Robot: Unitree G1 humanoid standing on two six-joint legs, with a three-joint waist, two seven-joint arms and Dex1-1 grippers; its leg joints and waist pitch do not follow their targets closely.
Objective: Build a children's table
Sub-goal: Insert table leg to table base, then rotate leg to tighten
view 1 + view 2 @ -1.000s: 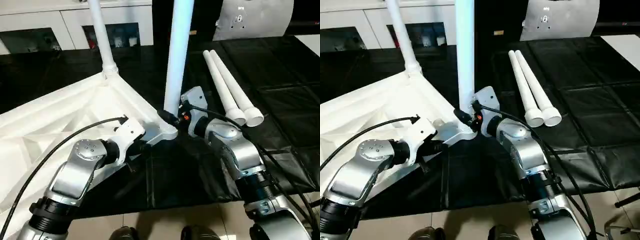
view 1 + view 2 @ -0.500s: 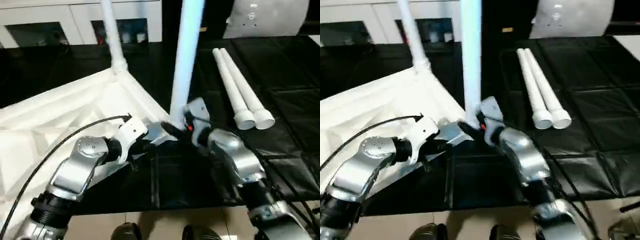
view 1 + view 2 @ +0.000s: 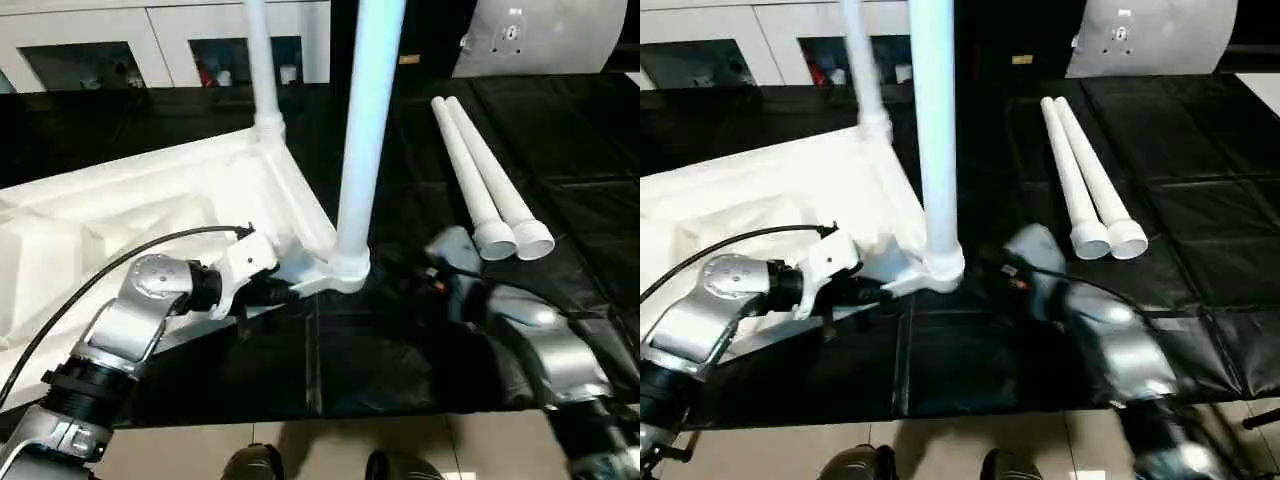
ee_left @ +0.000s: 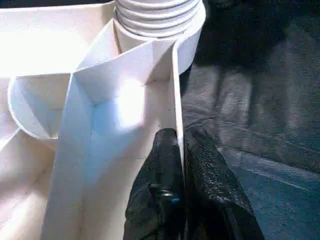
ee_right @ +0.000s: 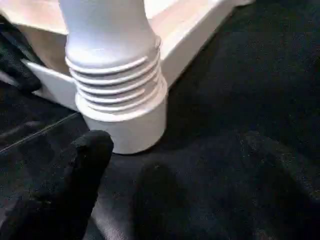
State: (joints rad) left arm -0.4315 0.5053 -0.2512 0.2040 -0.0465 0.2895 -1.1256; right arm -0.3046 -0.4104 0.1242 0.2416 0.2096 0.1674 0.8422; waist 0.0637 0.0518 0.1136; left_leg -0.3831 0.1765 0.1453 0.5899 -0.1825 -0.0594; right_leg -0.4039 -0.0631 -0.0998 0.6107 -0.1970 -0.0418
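Children's table top [image 3: 150, 215], white moulded plastic with raised rim and ribbed underside, lies upside down on the black padded mat [image 3: 560, 200], taking the left half of the head views. It looks light, hollow, stiff and slick; the thin rim wall is likely the best pinch point.

Left gripper [image 4: 178, 150] is clamped narrow on that rim wall, just beside the near corner socket [image 3: 345, 272]. Two round white tapered legs stand upright: far leg [image 3: 262, 70], near leg [image 3: 365, 140] seated in the near socket. Whether the ribbed collar [image 5: 117, 82] is fully home, can't tell.

Right gripper [image 3: 415, 272] sits just beside the near leg's base, holding nothing; it's blurred in the head views, its fingers well apart, though I can't tell whether they're moving. One black finger [image 5: 82, 165] shows apart from the socket.

Two spare white legs [image 3: 490, 185] lie side by side on the mat, well right. Both upright legs are cut off at the top.
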